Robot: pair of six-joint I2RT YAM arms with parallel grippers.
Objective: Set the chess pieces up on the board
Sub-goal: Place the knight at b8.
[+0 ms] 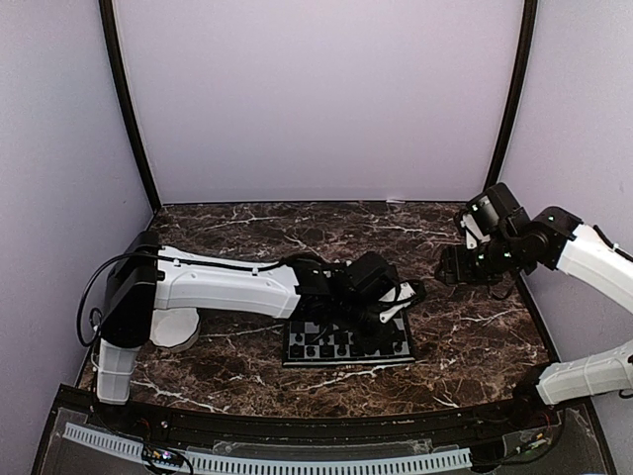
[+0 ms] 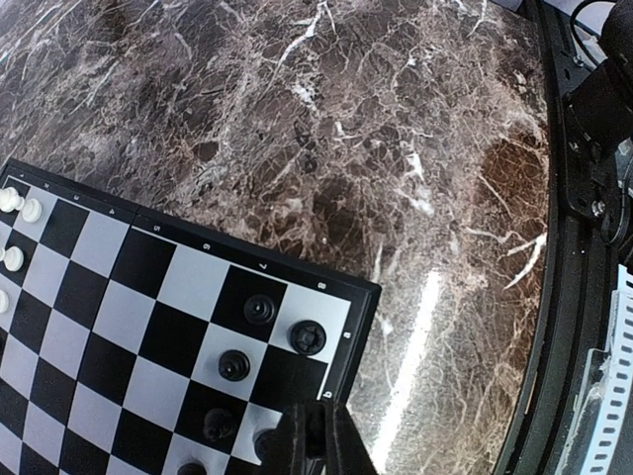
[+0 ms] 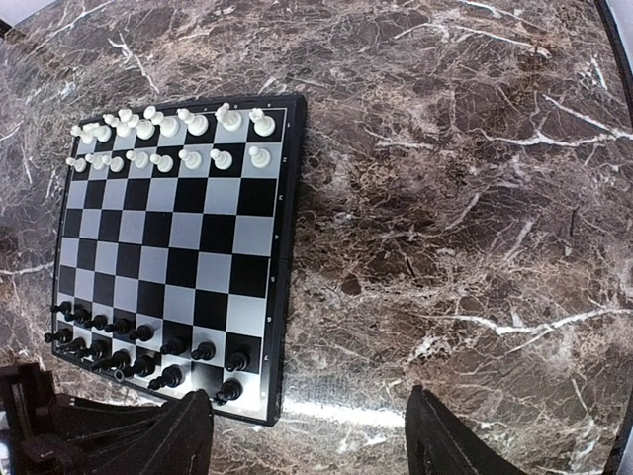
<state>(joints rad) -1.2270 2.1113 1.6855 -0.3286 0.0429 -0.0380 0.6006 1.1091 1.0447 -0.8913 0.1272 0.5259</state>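
White left arm lies low across the board, left gripper closed; right arm bends high, right gripper open.

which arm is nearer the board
Left. The left arm hangs over the board, above its black pieces; the right arm is off to the board's right, above tabletop.

Soft overhead light's glaring in a streak on the desk; wrist cams bending at edges, fingers going blurry.
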